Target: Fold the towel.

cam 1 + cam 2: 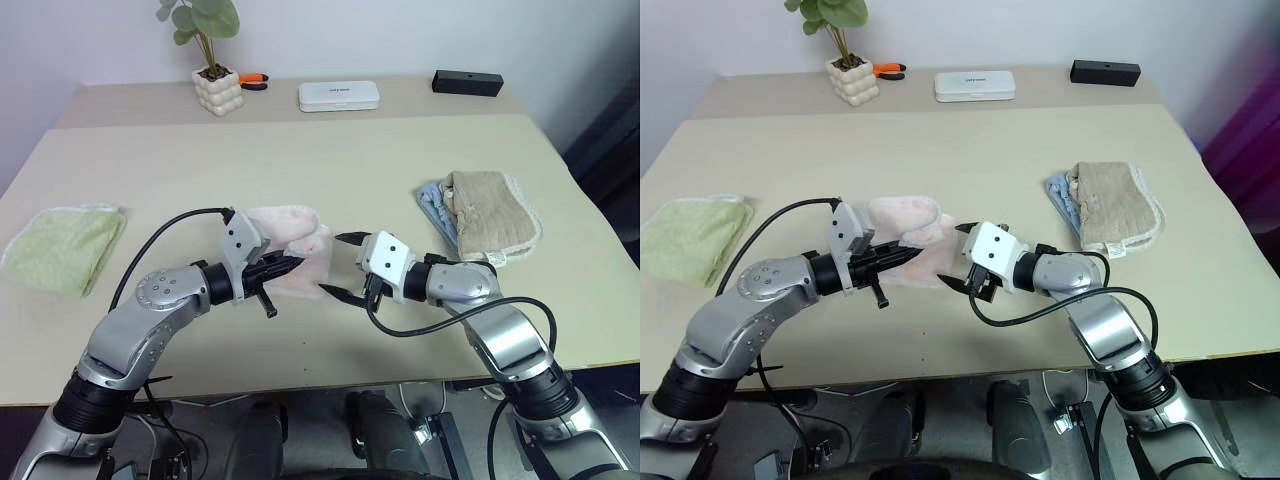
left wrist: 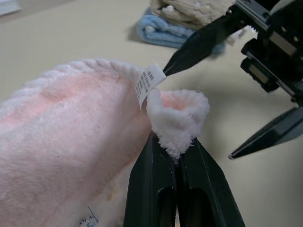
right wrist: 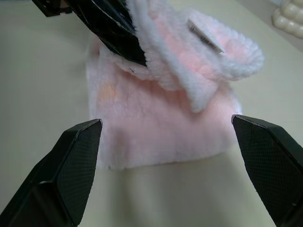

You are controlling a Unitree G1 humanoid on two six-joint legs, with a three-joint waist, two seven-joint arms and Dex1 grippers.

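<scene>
My left gripper [image 1: 293, 264] is pinched tight on a white-trimmed edge of the pink towel [image 1: 290, 228], and the wrist view shows the fluffy trim [image 2: 179, 118] squeezed between my two black fingers [image 2: 150, 184]. A small white label [image 2: 149, 84] sticks up from the edge just beside the pinch. The towel sits near the middle of the table [image 1: 330, 165], between my two hands; one part is folded over and lifted by my grip while the lower layer lies flat on the tabletop.

My right gripper [image 1: 342, 268] faces the towel from the other side with its fingers spread wide and nothing between them. One fingertip [image 2: 182, 59] comes close to the label; I cannot tell whether it touches it. From the right wrist, the towel's flat lower layer [image 3: 161, 132] lies ahead, framed by my two open fingers [image 3: 71, 165].

Farther out on my left, a light green towel [image 1: 60, 245] lies folded near the table edge. On my right rests a beige towel [image 1: 490, 215] on top of a blue one [image 1: 432, 205].

At the far end of the table stand a potted plant [image 1: 212, 60] in a bumpy white pot, an orange-handled tool [image 1: 254, 81] beside it, a flat white case [image 1: 338, 95], and a black box [image 1: 467, 82].
</scene>
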